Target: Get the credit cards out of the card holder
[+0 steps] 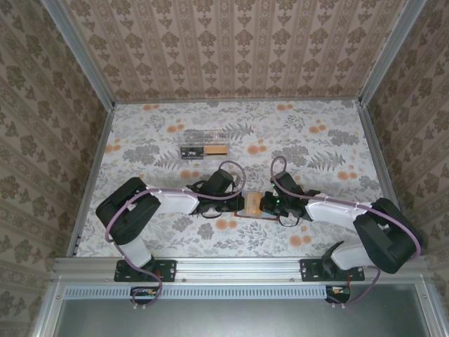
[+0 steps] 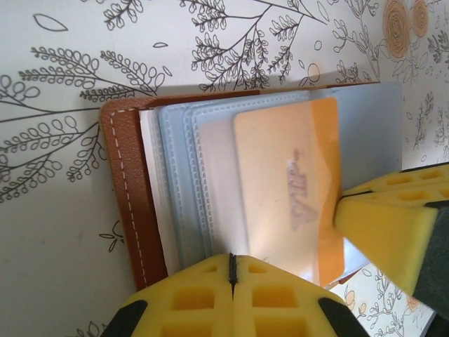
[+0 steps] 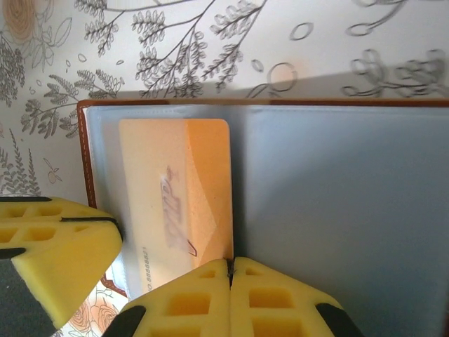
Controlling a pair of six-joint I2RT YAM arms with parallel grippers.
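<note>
L gripper (image 2: pixel 231 265): closed, clamping card holder (image 2: pixel 123 203) edge
R gripper (image 3: pixel 230 267): closed, pinching orange card (image 3: pixel 175 189) corner
axis: card runs crosswise to R, pull to the right imo

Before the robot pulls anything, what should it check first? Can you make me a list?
1. Is the card holder open? Ok, its blue-grey pages show.
2. Is the orange card reachable? Ok, it lies against the pages, not out yet.
3. Is the left gripper steadying the card holder? Ok, it is shut on the near edge.
4. Does the right gripper have the orange card? Cannot tell; it is shut at the card's edge, but the pinch itself is hidden.
5. Is the clear box out of the way? Ok, it lies apart, farther up the table.
</note>
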